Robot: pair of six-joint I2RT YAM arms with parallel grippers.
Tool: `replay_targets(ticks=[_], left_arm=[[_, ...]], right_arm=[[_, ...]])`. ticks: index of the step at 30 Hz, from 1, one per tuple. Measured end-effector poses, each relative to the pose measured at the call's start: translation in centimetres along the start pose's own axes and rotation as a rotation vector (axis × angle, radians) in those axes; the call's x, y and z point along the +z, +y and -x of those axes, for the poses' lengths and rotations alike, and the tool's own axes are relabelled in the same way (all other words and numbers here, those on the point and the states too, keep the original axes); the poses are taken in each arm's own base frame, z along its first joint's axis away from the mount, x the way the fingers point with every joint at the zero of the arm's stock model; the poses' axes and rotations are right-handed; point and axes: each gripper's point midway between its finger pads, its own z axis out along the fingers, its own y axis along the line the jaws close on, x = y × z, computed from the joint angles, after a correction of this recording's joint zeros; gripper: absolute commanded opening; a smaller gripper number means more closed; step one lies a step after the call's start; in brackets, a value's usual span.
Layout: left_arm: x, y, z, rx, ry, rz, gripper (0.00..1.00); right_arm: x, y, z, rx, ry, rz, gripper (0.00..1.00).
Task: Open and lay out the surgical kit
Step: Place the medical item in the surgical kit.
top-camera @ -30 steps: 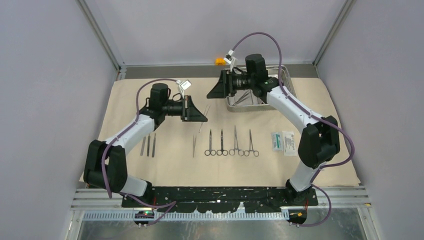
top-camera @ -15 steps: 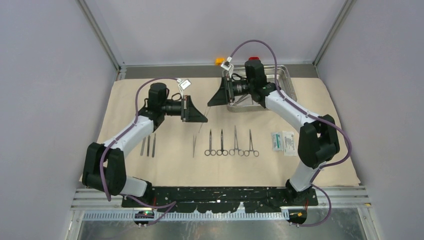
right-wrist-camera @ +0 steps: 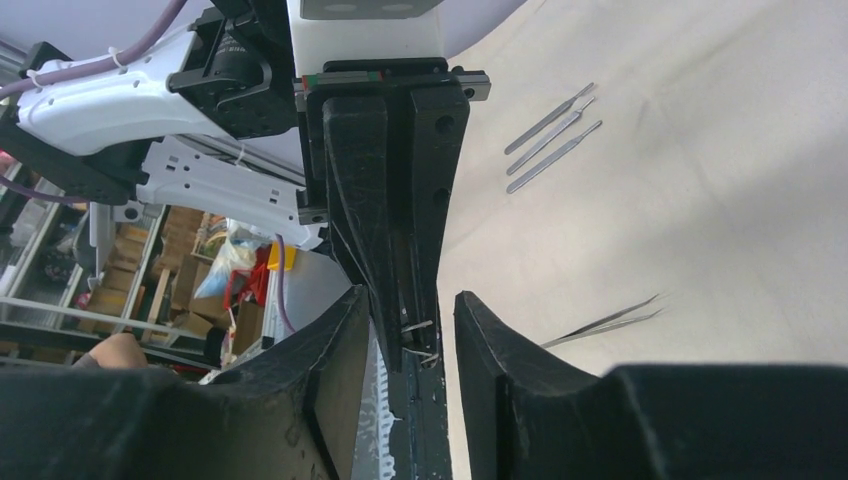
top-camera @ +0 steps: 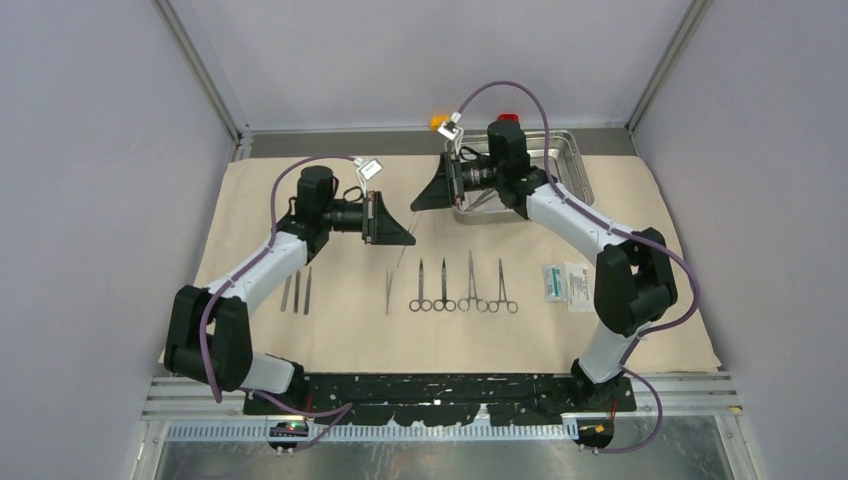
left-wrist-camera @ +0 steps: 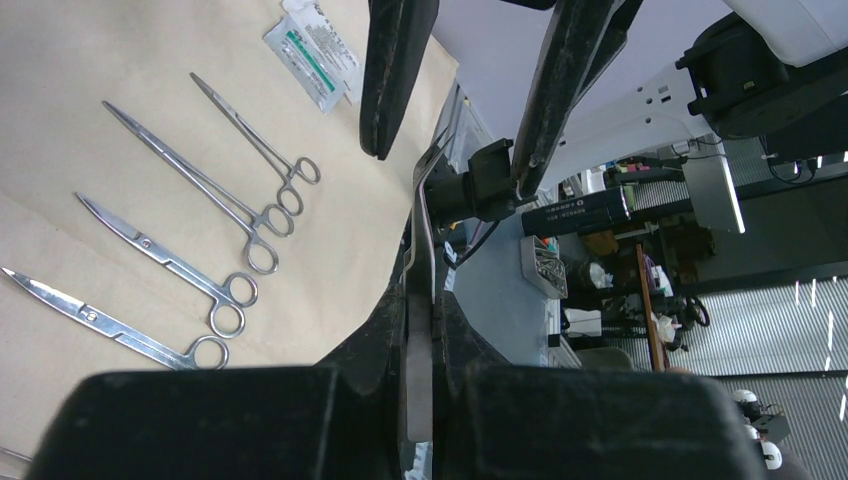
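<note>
No readable text, print on packets [top-camera: 567, 283] illegible

The table [top-camera: 330, 142] is carrying a big beige cloth [top-camera: 330, 335] that is covering most of its top. A small orange block [top-camera: 438, 122] and a red block [top-camera: 508, 118] are sitting on the bare strip at twelve o'clock. A steel tray [top-camera: 577, 160] is resting at about one o'clock, at the cloth's far edge.

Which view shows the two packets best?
Top external: both packets lie whole and unobstructed on the cloth, right of the clamps. The left wrist view catches them only at its top edge, partly cropped. The right wrist view shows none of them.
</note>
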Motion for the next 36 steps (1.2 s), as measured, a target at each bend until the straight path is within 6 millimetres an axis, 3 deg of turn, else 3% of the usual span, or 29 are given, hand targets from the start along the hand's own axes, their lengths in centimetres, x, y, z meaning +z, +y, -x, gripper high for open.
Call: replay_targets(ticks=[6, 12, 20, 29, 36], left_arm=[[0.0, 0.0, 0.0, -0.001, 0.0, 0.0, 0.0], [0.0, 0.0, 0.0, 0.002, -0.001, -0.001, 0.0], [-0.3, 0.2, 0.2, 0.003, -0.009, 0.003, 0.0], [-0.3, 0.2, 0.2, 0.001, -0.01, 0.004, 0.0], [-0.2, 0.6, 0.1, -0.011, -0.008, 0.01, 0.03]], right_arm=[[0.3, -0.1, -0.2, 0.005, 0.006, 0.008, 0.33], [0.4, -0.5, -0.4, 0.009, 0.011, 0.004, 0.42], [0.3, -1.1, -1.3, 0.014, 0.036, -0.015, 0.41], [0.2, -1.4, -1.8, 0.005, 0.048, -0.025, 0.28], [0.2, -1.5, -1.9, 0.008, 0.056, -0.03, 0.11]])
